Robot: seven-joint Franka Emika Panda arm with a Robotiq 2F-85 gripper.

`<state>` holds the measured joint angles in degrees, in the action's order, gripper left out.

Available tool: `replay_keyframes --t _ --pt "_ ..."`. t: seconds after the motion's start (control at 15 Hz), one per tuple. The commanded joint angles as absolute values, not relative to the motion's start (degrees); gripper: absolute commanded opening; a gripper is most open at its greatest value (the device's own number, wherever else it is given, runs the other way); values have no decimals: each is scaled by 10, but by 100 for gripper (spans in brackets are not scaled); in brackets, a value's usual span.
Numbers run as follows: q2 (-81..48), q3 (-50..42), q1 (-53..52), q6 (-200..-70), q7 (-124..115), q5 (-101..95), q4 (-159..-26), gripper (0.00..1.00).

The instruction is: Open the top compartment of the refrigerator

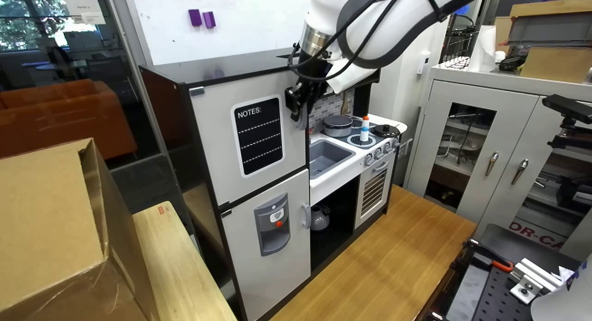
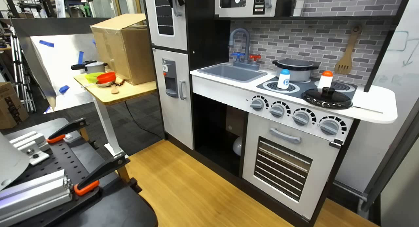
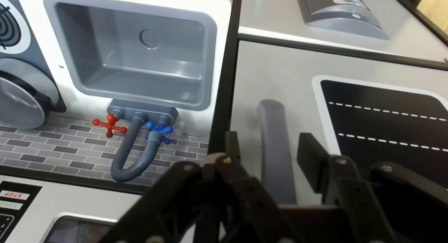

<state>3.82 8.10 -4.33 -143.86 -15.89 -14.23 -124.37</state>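
Between the jaws, which stand apart, we enter one grey handle [image 3: 276, 152], gaps visible on both sides in the wrist view. Facing the jaws: top compartment [image 1: 252, 133] of the refrigerator [image 1: 259, 191], white, closed; black NOTES panel [image 3: 392, 127] just beside the jaws. Below the jaws, we list one lower door [image 1: 273, 268], white, with grey dispenser [image 1: 273, 224]. Lower than the jaws, on the side away from the panel: one grey sink [image 3: 136, 64], one faucet [image 3: 127, 145] with red tap [image 3: 110, 125] and blue tap [image 3: 161, 128].

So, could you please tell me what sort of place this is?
Most likely a robotics lab: there is a robot arm at a toy fridge, with a whiteboard behind.
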Motion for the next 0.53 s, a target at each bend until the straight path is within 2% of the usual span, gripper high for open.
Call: replay_keyframes --t 0.0,0.13,0.27,0.47 --pt "30 77 -42 -1448 -170 -164 -1233 16" --pt "31 77 -44 -1448 -174 -165 -1235 4" --pt "33 76 -43 -1449 -189 -165 -1237 11" --pt "35 75 -42 -1447 -201 -166 -1240 13"
